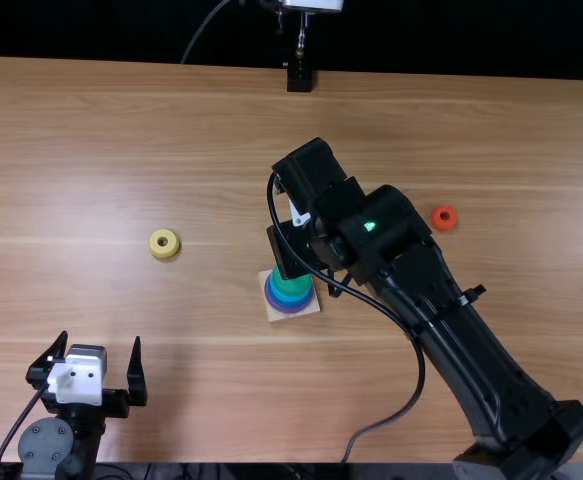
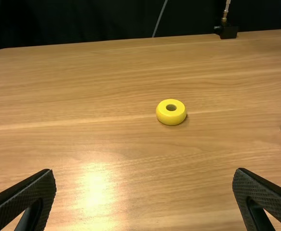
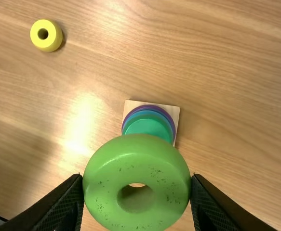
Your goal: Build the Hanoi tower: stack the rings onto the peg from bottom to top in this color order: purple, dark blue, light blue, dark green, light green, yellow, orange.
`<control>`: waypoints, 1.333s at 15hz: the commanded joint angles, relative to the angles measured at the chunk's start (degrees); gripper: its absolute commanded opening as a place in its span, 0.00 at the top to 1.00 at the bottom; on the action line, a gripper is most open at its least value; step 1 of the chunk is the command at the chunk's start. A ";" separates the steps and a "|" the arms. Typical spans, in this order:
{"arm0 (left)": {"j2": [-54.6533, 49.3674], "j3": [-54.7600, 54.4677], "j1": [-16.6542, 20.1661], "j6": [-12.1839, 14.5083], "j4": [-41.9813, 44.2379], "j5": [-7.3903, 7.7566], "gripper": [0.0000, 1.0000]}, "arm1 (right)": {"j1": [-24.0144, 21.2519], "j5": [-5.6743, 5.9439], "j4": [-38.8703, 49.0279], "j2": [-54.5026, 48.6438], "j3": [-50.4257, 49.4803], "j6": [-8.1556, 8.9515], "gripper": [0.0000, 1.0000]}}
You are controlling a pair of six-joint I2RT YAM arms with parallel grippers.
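Light green ring point(image 3: 135, 161) sits gripped in the right fingers point(image 3: 63, 207) above the surface point(image 1: 71, 150), near the stacked dark green ring point(image 3: 147, 126). Its hole should be centred over the peg, level, before release. The left fingers point(image 2: 265, 192) stand open. The peg cannot be made out; the right arm point(image 1: 406, 245) masks the grip from above.

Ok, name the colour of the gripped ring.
The ring is light green, dark-specked; clearest in the right wrist view.
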 commanded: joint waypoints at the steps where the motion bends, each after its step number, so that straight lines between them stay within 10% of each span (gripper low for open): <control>1: -0.69 -5.96 0.37 0.74 -4.57 0.02 0.00 | 0.86 0.49 0.04 1.94 1.02 -0.05 1.00; 11: -0.69 -5.96 0.37 0.74 -4.57 0.02 0.00 | 0.86 0.49 -0.17 4.66 0.84 -0.05 1.00; 12: -0.69 -5.96 0.37 0.74 -4.57 -0.09 0.00 | 0.86 0.59 -0.49 4.84 0.67 0.59 0.78; 13: -0.69 -5.96 0.37 0.74 -4.57 0.02 0.00 | 1.03 0.59 -1.02 4.75 0.67 0.80 0.24; 14: -0.69 -5.96 0.37 0.74 -4.57 0.02 0.00 | 1.82 0.70 -2.70 4.84 0.32 0.80 0.00; 20: -0.69 -5.96 0.37 0.74 -4.57 0.02 0.00 | 1.74 1.75 -2.81 4.31 0.67 0.59 0.00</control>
